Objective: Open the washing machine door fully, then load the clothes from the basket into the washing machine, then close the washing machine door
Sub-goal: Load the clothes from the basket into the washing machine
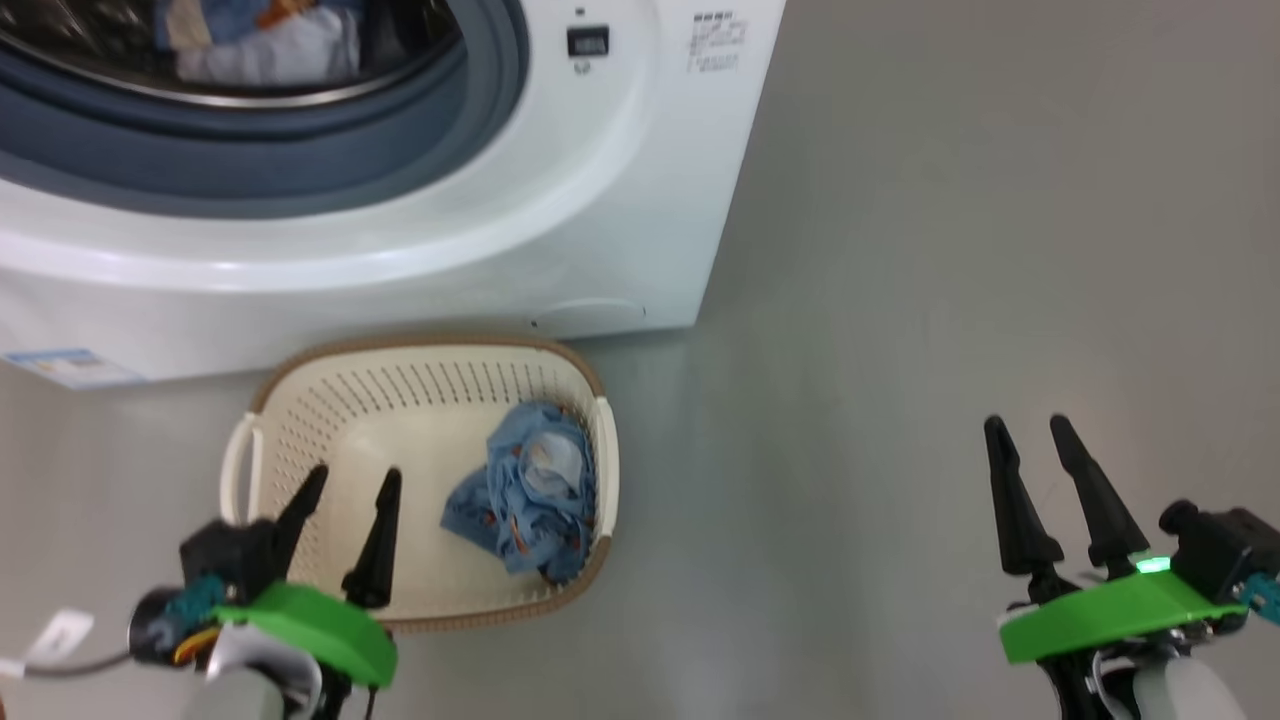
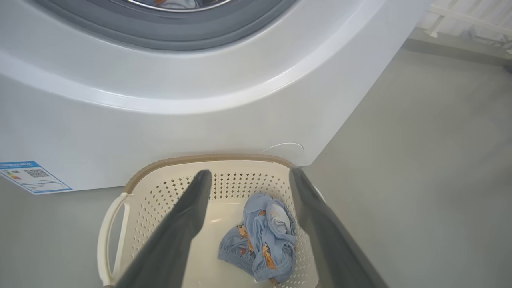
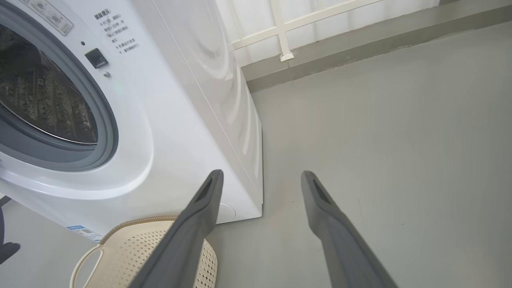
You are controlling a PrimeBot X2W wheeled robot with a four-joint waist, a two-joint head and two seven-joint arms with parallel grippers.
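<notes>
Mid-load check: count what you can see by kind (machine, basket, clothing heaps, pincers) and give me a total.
Washing machine: 1
Basket: 1
Clothing heaps: 2, a blue heap in the basket and a drum heap inside the machine
Pincers: 2, left pincer and right pincer, both open and empty
Total: 6

The right gripper's (image 3: 260, 178) spread fingers (image 3: 192, 224) fill the lower centre, the washing machine (image 3: 168, 132) at left, the basket (image 3: 120, 256) at lower left.

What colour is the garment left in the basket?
Light blue with small orange-red prints, the garment shows best in the left wrist view.
</notes>
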